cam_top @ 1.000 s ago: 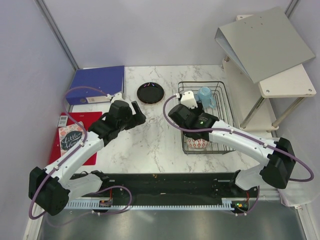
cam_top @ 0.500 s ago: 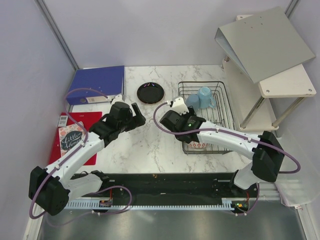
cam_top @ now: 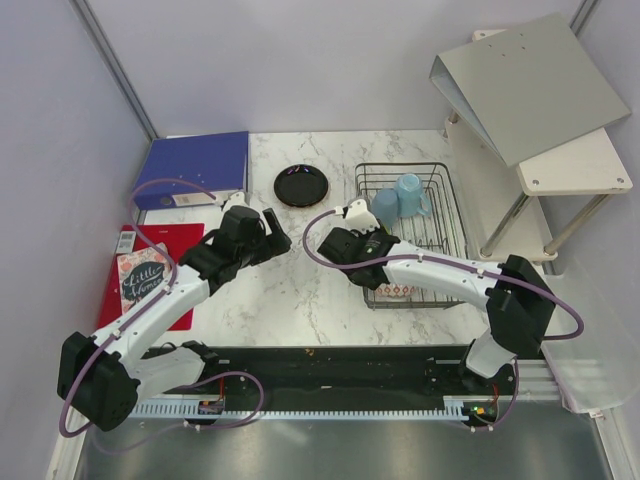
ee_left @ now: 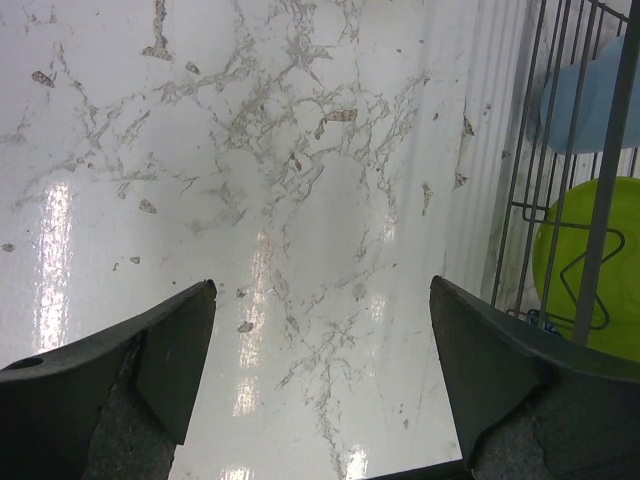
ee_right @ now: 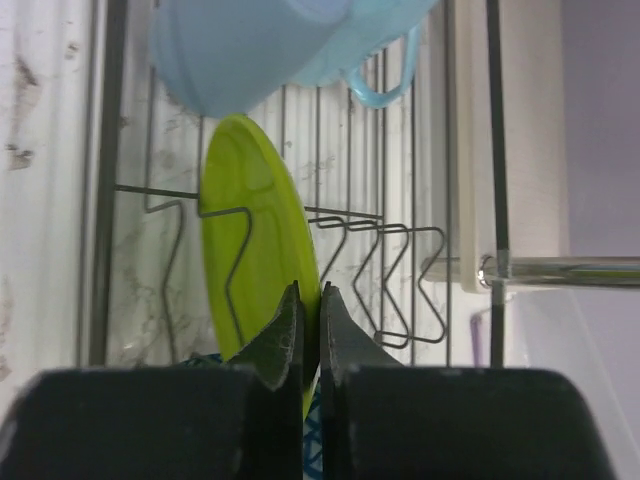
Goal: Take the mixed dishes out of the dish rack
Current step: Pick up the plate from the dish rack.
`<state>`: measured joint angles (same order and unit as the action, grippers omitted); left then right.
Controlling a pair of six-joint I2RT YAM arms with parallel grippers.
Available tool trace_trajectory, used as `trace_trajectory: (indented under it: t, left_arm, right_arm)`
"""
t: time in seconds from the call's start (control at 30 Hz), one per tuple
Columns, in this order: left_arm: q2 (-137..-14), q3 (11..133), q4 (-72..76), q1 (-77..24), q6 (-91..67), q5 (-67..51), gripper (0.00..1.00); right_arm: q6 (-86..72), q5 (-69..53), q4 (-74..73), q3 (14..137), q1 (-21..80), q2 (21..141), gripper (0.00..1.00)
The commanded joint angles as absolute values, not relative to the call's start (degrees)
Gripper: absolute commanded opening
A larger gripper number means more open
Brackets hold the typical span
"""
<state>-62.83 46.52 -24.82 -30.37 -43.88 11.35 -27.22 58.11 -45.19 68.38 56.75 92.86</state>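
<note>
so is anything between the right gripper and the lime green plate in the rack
Nothing visible: the right gripper is shut on the rim of the lime green round plate in the black wire rack.

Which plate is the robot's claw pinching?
The lime green plate, standing on edge in the dish rack, its rim pinched by the right gripper. The black plate lies flat on the table, untouched.
</note>
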Motion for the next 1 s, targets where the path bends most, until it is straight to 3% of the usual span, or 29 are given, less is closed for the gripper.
trace_trajectory:
  t: [0.0, 0.27, 0.67, 0.97]
  left_arm:
    - [-62.58, 45.97, -22.68, -30.67, -45.53, 11.16, 0.93]
    - [-62.75, 45.7, -22.32, -30.67, -45.7, 11.16, 0.93]
    - [-65.74, 47.37, -21.36, -31.11, -45.79, 10.02, 0.93]
    - [-58.04, 44.57, -8.91, -30.94, -46.75, -1.21, 0.93]
  right_arm:
    - [-29.0, 59.33, -45.96, 68.64, 56.78, 92.29, 0.0]
    - [-28.48, 59.85, -49.3, 72.77, 57.13, 88.69, 0.0]
    - [-25.83, 57.32, -57.74, 89.29, 57.92, 79.56, 0.0]
    - [-29.26, 39.93, -40.1, 76.4, 54.59, 66.54, 0.0]
